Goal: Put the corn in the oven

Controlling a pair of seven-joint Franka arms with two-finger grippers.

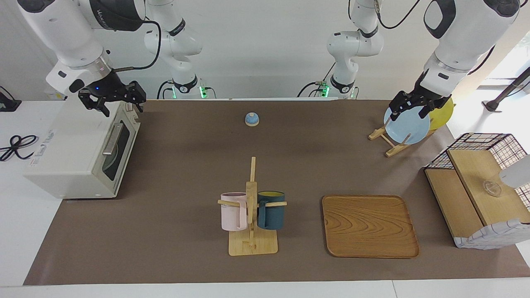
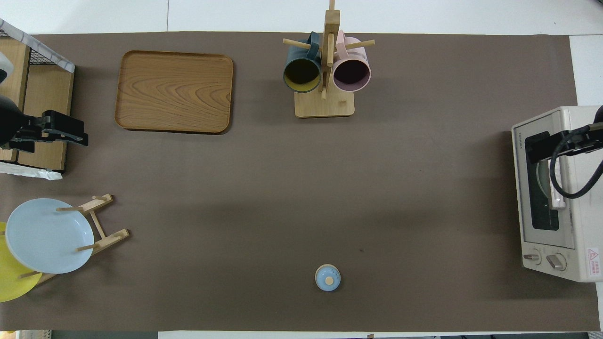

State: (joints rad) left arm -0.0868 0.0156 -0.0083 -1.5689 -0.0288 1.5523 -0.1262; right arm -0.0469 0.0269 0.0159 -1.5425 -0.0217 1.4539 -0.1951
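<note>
The cream-white oven (image 1: pixel 70 153) stands at the right arm's end of the table, its dark glass door shut, and also shows in the overhead view (image 2: pixel 584 197). The corn is not in sight in either view. My right gripper (image 1: pixel 112 100) hangs open and empty just above the top front edge of the oven, and in the overhead view (image 2: pixel 537 146) it is over the door's farther end. My left gripper (image 1: pixel 408 109) is open and empty high up by the wire shelf unit at the left arm's end; it also shows from overhead (image 2: pixel 77 133).
A wooden rack (image 1: pixel 251 207) with a pink and a dark blue mug and a wooden tray (image 1: pixel 369 225) sit far from the robots. A small blue bell (image 1: pixel 251 119) sits near the robots' side. A yellow plate (image 1: pixel 441 112) and a wire shelf unit (image 1: pixel 476 186) are at the left arm's end.
</note>
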